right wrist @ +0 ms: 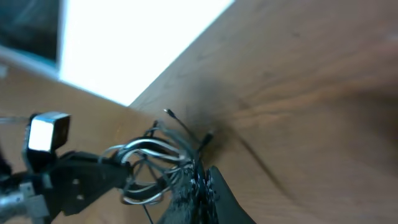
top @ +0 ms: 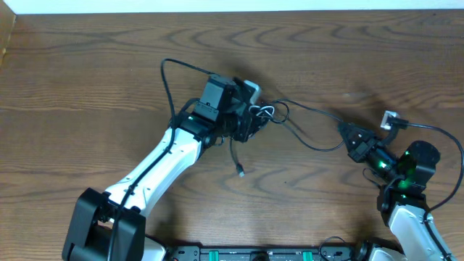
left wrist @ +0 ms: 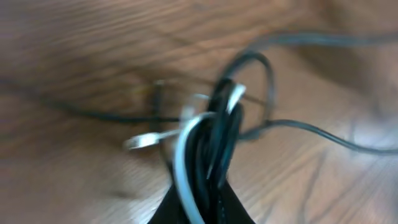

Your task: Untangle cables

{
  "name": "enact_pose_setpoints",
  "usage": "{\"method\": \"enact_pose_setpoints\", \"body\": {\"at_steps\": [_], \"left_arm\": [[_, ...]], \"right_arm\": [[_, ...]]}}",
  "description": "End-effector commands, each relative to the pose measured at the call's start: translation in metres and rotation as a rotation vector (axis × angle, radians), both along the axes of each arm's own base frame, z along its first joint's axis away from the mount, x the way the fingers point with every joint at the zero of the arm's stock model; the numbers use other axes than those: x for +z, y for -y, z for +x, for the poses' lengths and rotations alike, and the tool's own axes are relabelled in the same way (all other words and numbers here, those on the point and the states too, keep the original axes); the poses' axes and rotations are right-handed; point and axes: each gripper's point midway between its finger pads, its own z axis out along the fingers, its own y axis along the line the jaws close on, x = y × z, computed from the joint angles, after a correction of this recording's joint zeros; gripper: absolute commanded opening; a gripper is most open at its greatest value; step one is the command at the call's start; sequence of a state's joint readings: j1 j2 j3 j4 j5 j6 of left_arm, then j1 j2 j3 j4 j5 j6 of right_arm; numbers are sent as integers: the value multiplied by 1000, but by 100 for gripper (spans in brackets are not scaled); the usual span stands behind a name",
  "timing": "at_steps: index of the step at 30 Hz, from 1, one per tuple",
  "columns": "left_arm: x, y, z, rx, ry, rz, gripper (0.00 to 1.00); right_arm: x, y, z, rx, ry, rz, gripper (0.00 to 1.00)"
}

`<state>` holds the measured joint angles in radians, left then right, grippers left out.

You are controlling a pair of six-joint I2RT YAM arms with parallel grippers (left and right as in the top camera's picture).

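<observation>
Three thin cords [left wrist: 205, 143], one white and two black, bunch in a knot [top: 259, 114] clamped in the left jaws. Right of the knot, the right jaws pinch a black loop [top: 313, 111], its two strands running left-right between them.

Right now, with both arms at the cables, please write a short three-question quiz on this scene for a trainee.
1. True or false: the left gripper is shut on a bundle of cables.
2. Which colours are in the bundle? A) white and black B) red and blue C) only white
3. Fill in: the strands running from the bundle to the right gripper are ___.
Key: 1 true; 2 A; 3 black.
</observation>
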<state>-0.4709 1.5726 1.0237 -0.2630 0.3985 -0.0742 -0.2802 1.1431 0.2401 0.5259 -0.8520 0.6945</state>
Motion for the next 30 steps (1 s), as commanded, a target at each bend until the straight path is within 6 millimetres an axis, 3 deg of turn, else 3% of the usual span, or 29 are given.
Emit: {"method": "enact_pose_setpoints", "body": {"at_steps": [1, 4, 9, 13, 15, 18, 21, 25, 27, 30], "left_arm": [[6, -45, 34, 364, -9, 33, 8], [4, -63, 42, 478, -11, 50, 8], [3, -78, 47, 527, -9, 64, 8], [-1, -102, 50, 674, -28, 95, 8], [-1, -101, 50, 685, -42, 69, 8], [2, -81, 47, 603, -80, -10, 8], [24, -21, 25, 180, -77, -178, 8], [70, 29, -29, -378, 28, -426, 8], [82, 35, -44, -524, 93, -482, 7], [83, 35, -45, -559, 135, -476, 8]], "right_arm": [[-8, 30, 6, -131, -33, -39, 2], [-18, 46, 4, -193, -86, -31, 2], [-33, 67, -4, -276, -165, -10, 2], [-38, 77, -7, -312, -194, 3, 2], [-40, 78, -9, -317, -207, 9, 1], [-39, 73, -10, -293, -206, 20, 1], [-37, 67, -11, -257, -198, 38, 9], [-33, 61, -12, -221, -183, 53, 20], [-29, 59, -11, -205, -169, 56, 28], [-15, 51, -10, -143, -101, 61, 37]]}}
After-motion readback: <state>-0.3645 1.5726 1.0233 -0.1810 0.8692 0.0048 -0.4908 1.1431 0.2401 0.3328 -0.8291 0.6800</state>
